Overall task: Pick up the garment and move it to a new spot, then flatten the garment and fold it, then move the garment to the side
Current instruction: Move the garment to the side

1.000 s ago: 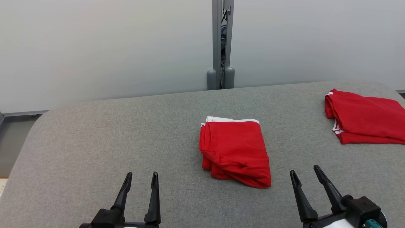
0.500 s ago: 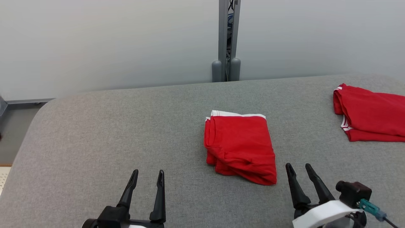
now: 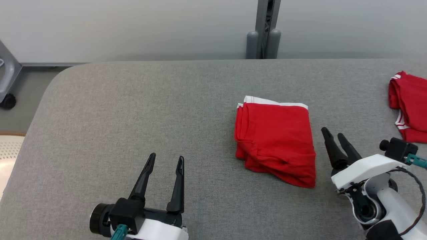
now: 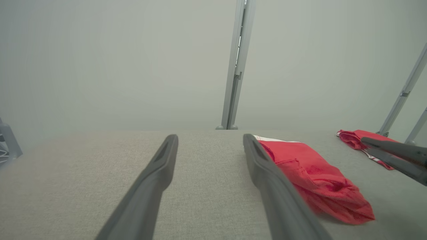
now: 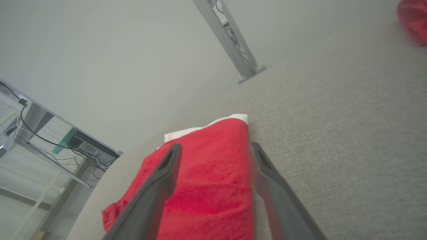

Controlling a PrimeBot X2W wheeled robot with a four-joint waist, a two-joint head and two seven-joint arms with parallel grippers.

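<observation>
A folded red garment (image 3: 275, 138) with a white hem lies on the grey table (image 3: 133, 110), right of centre. It also shows in the left wrist view as the garment (image 4: 310, 173) and in the right wrist view as the garment (image 5: 206, 186). My right gripper (image 3: 333, 134) stands open just beside the garment's right edge, tilted toward it, fingers above the cloth. My left gripper (image 3: 165, 160) is open over bare table, well left of the garment, with nothing between its fingers.
A second folded red garment (image 3: 408, 106) lies at the table's right edge. A grey post (image 3: 263, 30) stands behind the table against the pale wall. The table's rounded left corner drops to floor, where a grey wheeled stand (image 3: 8, 83) shows.
The head camera has tipped down and shifted, so the whole scene moved. My right gripper has swung down and in, close to the garment's right edge. The left gripper holds its place.
</observation>
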